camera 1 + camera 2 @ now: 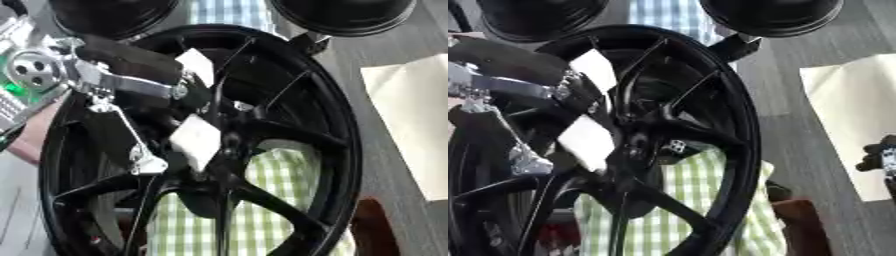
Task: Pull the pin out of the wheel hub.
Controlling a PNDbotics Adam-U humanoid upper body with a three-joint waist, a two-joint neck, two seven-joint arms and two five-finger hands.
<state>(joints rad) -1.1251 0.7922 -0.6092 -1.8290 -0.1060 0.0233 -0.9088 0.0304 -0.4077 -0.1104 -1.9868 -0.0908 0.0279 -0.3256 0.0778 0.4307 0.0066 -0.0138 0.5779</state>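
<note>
One wheel: black spoked wheel hub [262, 135], lying flat, fills the middle of both views; its rim runs from the far edge of the worktop [385, 50] to the near edge.
Two round black objects: one [114, 15] at the far-left edge, one [346, 15] at the far-right edge, both behind the wheel.
Two checked cloths: green-and-white cloth [280, 200] under the wheel, seen through the spokes at the near edge; a blue-and-white one shows at the far edge between the two round objects.
One pale sheet: cream sheet [411, 115] lies flat at the right edge of the worktop, apart from the wheel.
Pin: cannot tell; the hub centre [636, 145] is dark and partly covered by the hand.
Left hand [166, 125]: comes in from the left, over the spokes, white pieces at its fingertips, above the hub; fingers bent toward the hub, whether they grasp anything I cannot tell.
Right hand [881, 157]: only dark fingers at the right edge of the right eye view, over the sheet; finger state cannot tell.
Containers: none seen.
</note>
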